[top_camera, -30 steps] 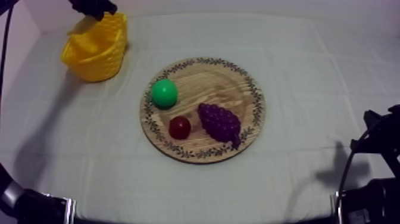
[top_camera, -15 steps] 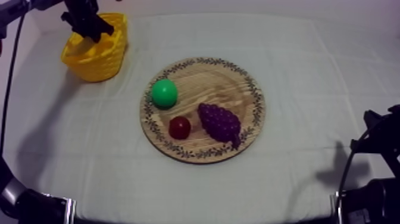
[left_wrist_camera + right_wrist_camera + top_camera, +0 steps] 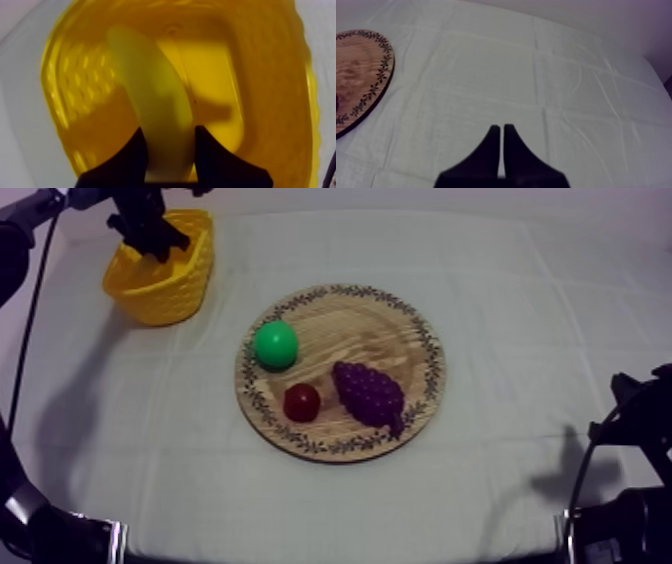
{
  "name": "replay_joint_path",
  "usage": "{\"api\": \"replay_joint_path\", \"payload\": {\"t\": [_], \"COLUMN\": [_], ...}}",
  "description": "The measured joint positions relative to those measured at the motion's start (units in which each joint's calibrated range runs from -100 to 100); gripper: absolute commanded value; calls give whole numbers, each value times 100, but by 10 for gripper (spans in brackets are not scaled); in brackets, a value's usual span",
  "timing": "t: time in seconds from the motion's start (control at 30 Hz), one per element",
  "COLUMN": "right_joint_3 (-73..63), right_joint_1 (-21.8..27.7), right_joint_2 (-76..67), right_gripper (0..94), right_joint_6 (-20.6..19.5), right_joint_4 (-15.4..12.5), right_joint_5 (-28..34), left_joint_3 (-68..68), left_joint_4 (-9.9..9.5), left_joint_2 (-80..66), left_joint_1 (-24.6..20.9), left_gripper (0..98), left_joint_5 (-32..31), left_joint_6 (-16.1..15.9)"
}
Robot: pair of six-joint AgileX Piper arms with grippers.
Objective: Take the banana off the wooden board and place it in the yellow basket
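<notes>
Soft, even overhead light, dimmer toward the edges.
Faint shadows lie on the cloth (image 3: 520, 308) at both sides; a darker one crosses the basket (image 3: 270, 75) floor.

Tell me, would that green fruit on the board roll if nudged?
Probably: the green fruit looks nearly round and smooth, so a nudge could send it rolling across the flat wooden board. Its even surface suggests hard plastic, likely stiff and light. That smoothness might also make it slippery to pinch.
</notes>
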Motion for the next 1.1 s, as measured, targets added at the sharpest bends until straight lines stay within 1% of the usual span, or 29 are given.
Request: {"api": "replay_joint_path", "payload": {"t": [0.13, 0.27, 0.33, 0.4, 0.47, 0.5, 0.53, 0.57, 0.6, 0.63, 0.7, 0.77, 0.87, 1.1], "right_joint_3": [0, 0, 0, 0, 0, 0, 0, 0, 0, 0, 0, 0, 0, 0], "right_joint_1": [0, 0, 0, 0, 0, 0, 0, 0, 0, 0, 0, 0, 0, 0], "right_joint_2": [0, 0, 0, 0, 0, 0, 0, 0, 0, 0, 0, 0, 0, 0], "right_gripper": [4, 4, 4, 4, 4, 4, 4, 4, 4, 4, 4, 4, 4, 4], "right_joint_6": [0, 0, 0, 0, -5, -20, -17, -5, 3, 2, 2, 2, 2, 2], "right_joint_4": [0, 0, 0, 0, 0, 0, 0, 0, 0, 0, 0, 0, 0, 0], "right_joint_5": [0, 0, 0, 0, 0, 0, 0, 0, 0, 0, 0, 0, 0, 0], "left_joint_3": [-72, -174, -206, -222, -190, -156, -114, -56, 9, 83, 248, 438, 818, 2058], "left_joint_4": [36, 115, 155, 197, 221, 226, 226, 234, 235, 240, 254, 288, 365, 614], "left_joint_2": [96, 112, 119, 119, 89, 70, 48, 4, -48, -106, -242, -417, -750, -2026], "left_joint_1": [-8, -8, -8, 0, 18, 23, 31, 35, 39, 39, 43, 47, 47, 47], "left_gripper": [452, 504, 510, 495, 462, 425, 356, 252, 177, 124, 61, 30, 10, 1], "left_joint_5": [-70, -83, -96, -97, -141, -166, -216, -262, -301, -342, -460, -539, -688, -1512], "left_joint_6": [-114, -222, -255, -286, -297, -292, -282, -263, -243, -238, -235, -235, -179, -36]}}
